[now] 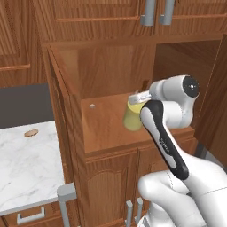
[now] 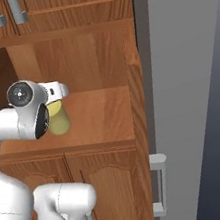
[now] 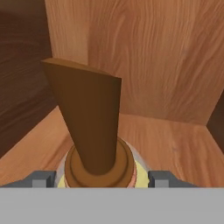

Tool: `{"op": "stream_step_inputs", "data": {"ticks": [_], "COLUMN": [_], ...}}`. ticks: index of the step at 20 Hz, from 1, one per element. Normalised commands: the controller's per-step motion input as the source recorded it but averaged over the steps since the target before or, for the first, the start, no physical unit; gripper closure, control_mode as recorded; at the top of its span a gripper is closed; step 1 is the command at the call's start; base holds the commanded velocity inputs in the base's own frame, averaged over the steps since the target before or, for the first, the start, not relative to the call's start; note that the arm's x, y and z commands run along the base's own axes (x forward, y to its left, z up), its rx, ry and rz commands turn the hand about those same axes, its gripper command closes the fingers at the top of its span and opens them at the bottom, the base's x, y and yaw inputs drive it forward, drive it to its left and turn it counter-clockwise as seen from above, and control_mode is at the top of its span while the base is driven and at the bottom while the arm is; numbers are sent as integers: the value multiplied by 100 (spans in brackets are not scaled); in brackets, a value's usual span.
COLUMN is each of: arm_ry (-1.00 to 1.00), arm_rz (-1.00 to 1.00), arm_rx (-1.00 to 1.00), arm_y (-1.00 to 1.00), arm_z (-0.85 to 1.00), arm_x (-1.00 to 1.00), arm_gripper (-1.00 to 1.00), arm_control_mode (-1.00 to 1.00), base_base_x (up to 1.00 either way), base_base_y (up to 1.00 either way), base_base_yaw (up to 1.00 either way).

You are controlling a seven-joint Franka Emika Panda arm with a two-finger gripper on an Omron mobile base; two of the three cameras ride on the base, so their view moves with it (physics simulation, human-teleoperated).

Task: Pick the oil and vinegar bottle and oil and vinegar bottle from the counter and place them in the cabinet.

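Observation:
The squat clear bottle (image 1: 131,117) with pale yellow liquid is inside the cabinet's open compartment (image 1: 102,128), low over its wooden shelf (image 2: 103,115). In the hand view its brown neck and spout (image 3: 89,118) rise right in front of the camera. My gripper (image 3: 103,178) comes down from above, its grey fingertips (image 3: 41,178) pressed against either side of the bottle's shoulder, shut on it. In the base views the white hand (image 1: 142,95) sits over the bottle (image 2: 57,118). Whether the bottle's base touches the shelf, I cannot tell. The slim olive-green bottle is out of view.
The compartment's back wall (image 3: 166,57) and left side wall (image 3: 22,87) are clear of the bottle. A wide door (image 2: 190,93) stands open at the right. A marble counter (image 1: 26,168) with a small brown oval thing (image 1: 31,132) lies to the left.

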Motion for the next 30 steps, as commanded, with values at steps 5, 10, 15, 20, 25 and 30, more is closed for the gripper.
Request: {"op": "stream_step_inputs", "data": {"ticks": [5, 10, 15, 20, 25, 30], "arm_ry": [0, 0, 2, 4, 0, 3], "arm_rz": [0, 0, 0, 0, 0, 0], "arm_rx": [0, 0, 0, 0, 0, 0], "arm_y": [0, 0, 2, 2, 0, 0], "arm_z": [-12, -11, -11, -16, -1, -28], "arm_x": [38, 55, 58, 40, 0, 0], "arm_gripper": [100, 100, 100, 100, 100, 100], "arm_control_mode": [-100, -100, -100, -100, -100, -100], "base_base_x": [0, 0, 0, 0, 0, 0], "base_base_y": [0, 0, 0, 0, 0, 0], "base_base_yaw": [0, 0, 0, 0, 0, 0]}}
